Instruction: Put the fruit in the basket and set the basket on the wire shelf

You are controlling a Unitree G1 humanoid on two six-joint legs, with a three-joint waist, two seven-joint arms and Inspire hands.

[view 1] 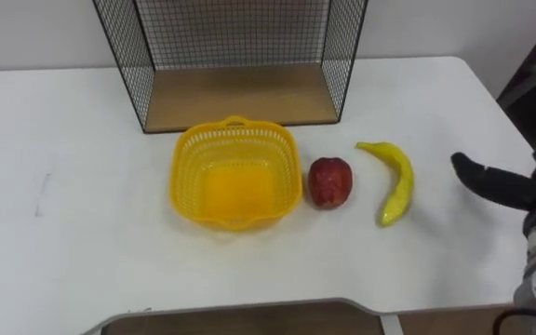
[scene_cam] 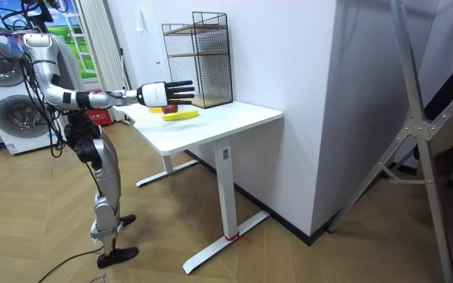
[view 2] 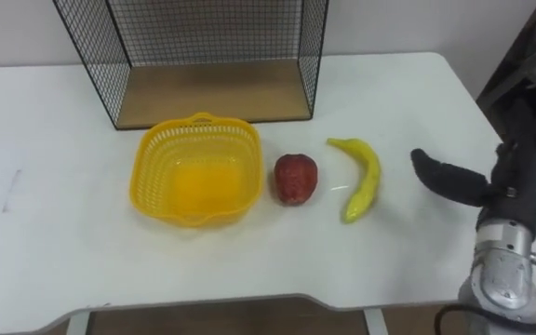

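While the right hand [view 1: 496, 184] hovers over the counter [view 1: 63, 233] with fingers straight and holding nothing, the banana [view 1: 395, 181] lies just to its left. The apple [view 1: 329, 181] lies beyond that, beside the basket [view 1: 236, 125]. The wire shelf [view 1: 240, 98] stands farther forward-left.

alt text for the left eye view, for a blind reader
An empty yellow basket sits on a white table, a red apple beside it on the right and a banana further right. A black wire shelf stands behind, and the robot's open right hand reaches in from the right edge, touching nothing.
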